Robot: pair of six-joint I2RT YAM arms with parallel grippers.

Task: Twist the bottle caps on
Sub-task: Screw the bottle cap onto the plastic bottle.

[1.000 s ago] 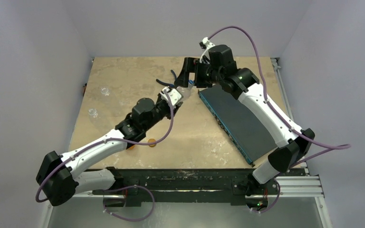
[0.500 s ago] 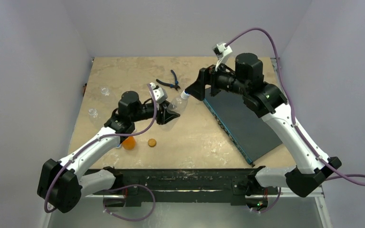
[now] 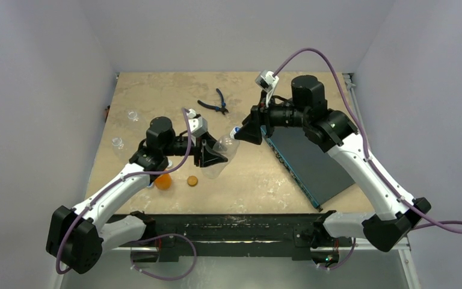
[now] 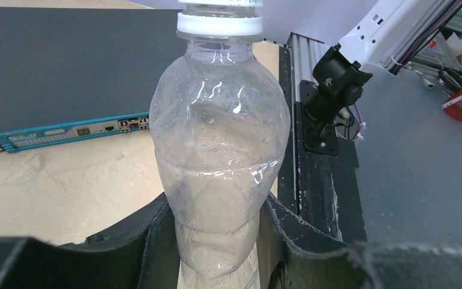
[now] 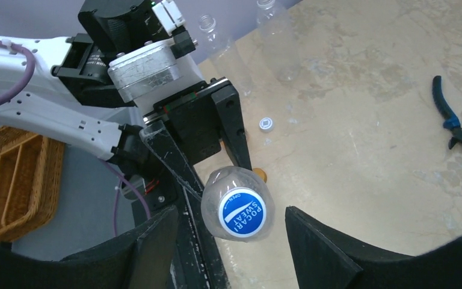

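Blue cap (image 5: 243,212) sits on the neck of the clear bottle (image 4: 219,150), so we judge the step in hand to be tightening. We should line the right end effector (image 5: 228,223) up on the cap's axis, close evenly on its rim, then twist while the left end effector (image 4: 216,241), clamped low on the bottle's body, holds firm without crushing the soft wall. We note the right jaws stand apart with the cap between them, untouched, and the bottle is tilted above the bench (image 3: 258,174), neck toward the right arm.

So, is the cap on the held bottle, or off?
On: the blue cap sits on the neck of the bottle. Whether it is tight, I cannot tell.
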